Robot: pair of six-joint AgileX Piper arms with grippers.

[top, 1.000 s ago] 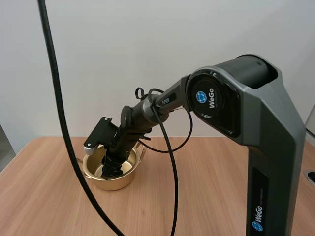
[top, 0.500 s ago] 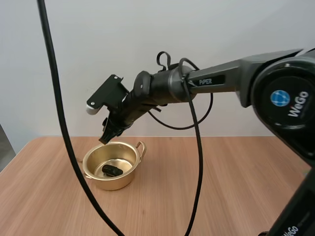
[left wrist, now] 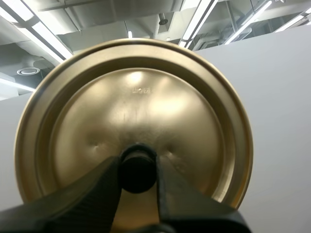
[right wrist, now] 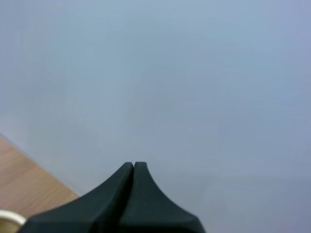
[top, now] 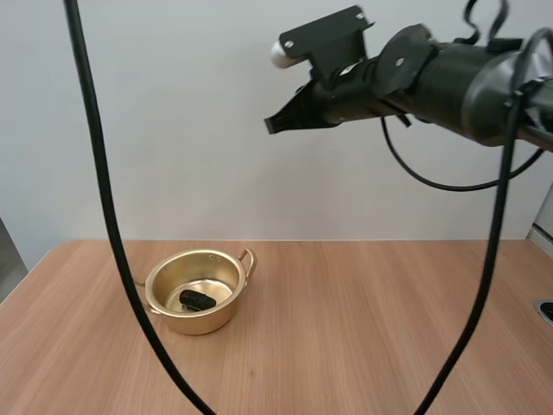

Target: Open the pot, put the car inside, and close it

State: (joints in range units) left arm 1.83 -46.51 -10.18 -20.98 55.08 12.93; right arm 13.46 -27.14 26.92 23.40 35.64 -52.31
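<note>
your left tool (left wrist: 137, 171) is clamped on the black knob (left wrist: 138, 156) of the gold lid (left wrist: 136, 99), one finger pinching each side of the knob. your right tool (top: 273, 125), its fingers pressed together on nothing, hangs high above the wooden surface (top: 380, 320), well apart from the pot (top: 195, 325). the gold pot stands uncovered on the surface, toward your left, with the small dark car (top: 197, 300) lying on its bottom.
</note>
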